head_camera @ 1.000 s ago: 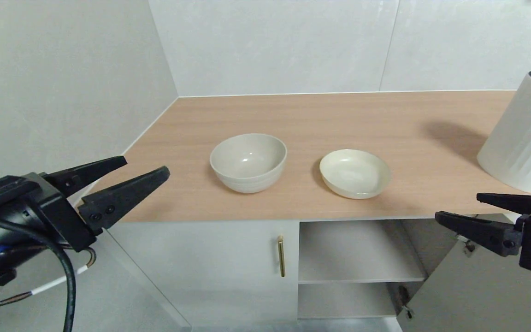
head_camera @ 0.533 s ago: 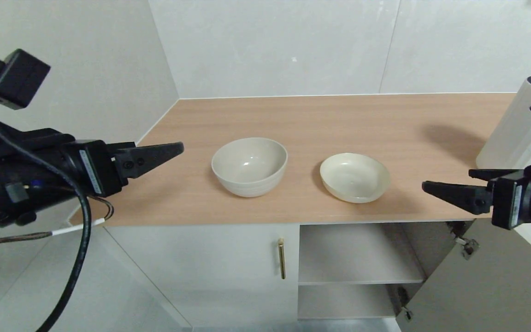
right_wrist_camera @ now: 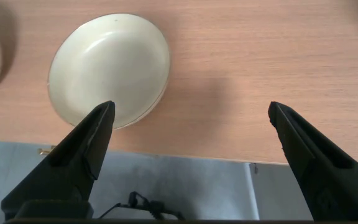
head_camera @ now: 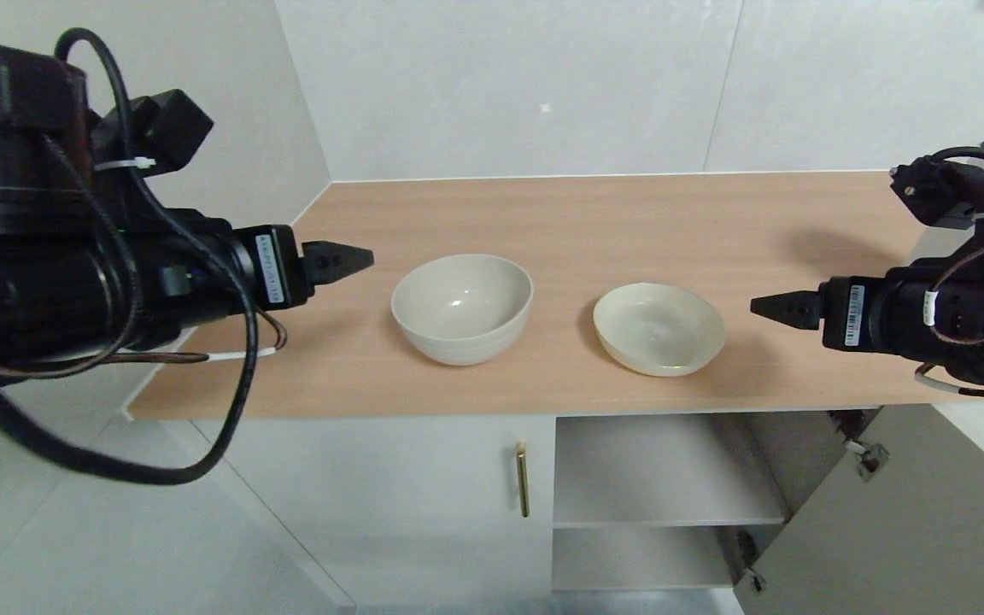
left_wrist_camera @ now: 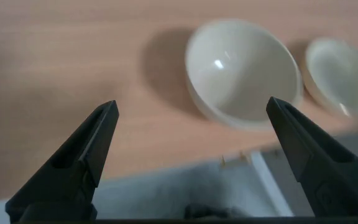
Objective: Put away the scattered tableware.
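Note:
A deep pale-grey bowl and a shallow cream dish rest side by side on the wooden countertop. My left gripper hovers over the counter to the left of the deep bowl, its fingers wide open in the left wrist view, with the deep bowl and shallow dish beyond it. My right gripper hangs just right of the shallow dish, also wide open, with the dish near one fingertip. Neither gripper holds anything.
Below the counter, the cabinet's right door stands open, showing two bare shelves. The left cabinet door is closed, with a brass handle. Tiled walls bound the counter at the back and left.
Both arms have swung in over the counter, the left toward the deep bowl and the right toward the shallow dish. The white ribbed container at the right is now hidden behind the right arm.

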